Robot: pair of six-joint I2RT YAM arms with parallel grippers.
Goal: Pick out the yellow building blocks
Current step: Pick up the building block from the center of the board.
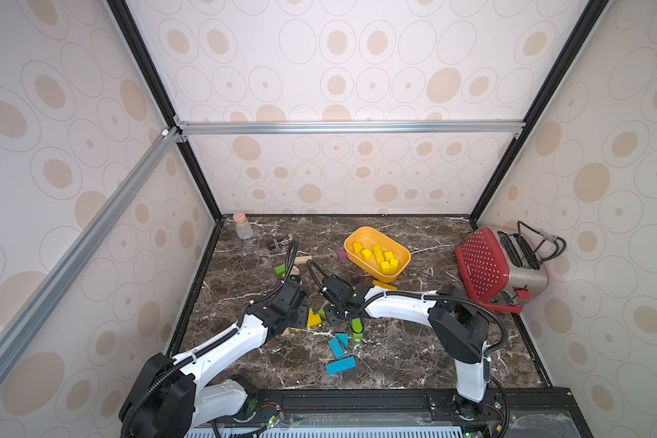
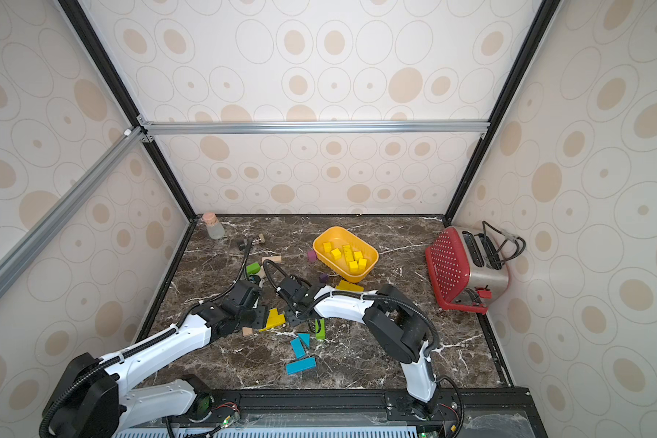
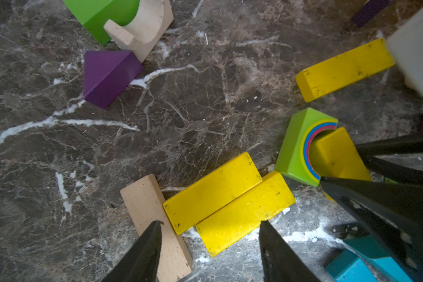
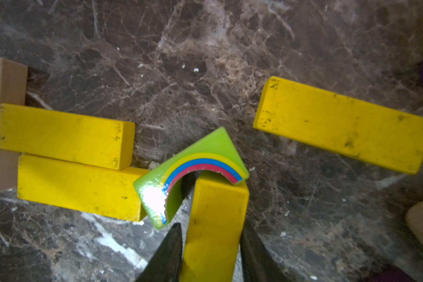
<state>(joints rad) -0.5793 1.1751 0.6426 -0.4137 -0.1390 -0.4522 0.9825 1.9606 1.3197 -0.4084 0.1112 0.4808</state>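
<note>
The right pincer (image 4: 211, 225) is clamped on a yellow bar (image 4: 215, 207), a finger tight against each long side. Trouble at the tip, though: it pokes into the hollow of a green arch (image 4: 209, 144), which sits over it and also touches the end of one of the twin bars (image 3: 213, 193), lying side by side just to the left.

The left pincer (image 3: 210, 223) hangs open over those twins, gripping nothing. One fingertip shows over a plank (image 3: 144, 197) of bare wood that lies across the twins' left ends, touching them. The two pincers are crowded close together, mid-desk (image 1: 414, 341).

A lone bar (image 4: 342, 124) lies free on the far right side of the arch, near the tub (image 1: 374, 236). Inside that tub sits a cluster of yellow blocks (image 1: 376, 255).

Around the action, farther back on the left, are a purple wedge (image 3: 108, 78) and a green block (image 3: 100, 17) with a plain arch (image 3: 142, 26) against it. Blue blocks (image 1: 338, 349) lie on the near side. There's a toaster (image 1: 501, 269) far right and a corked bottle (image 1: 242, 226) in the far left corner.
</note>
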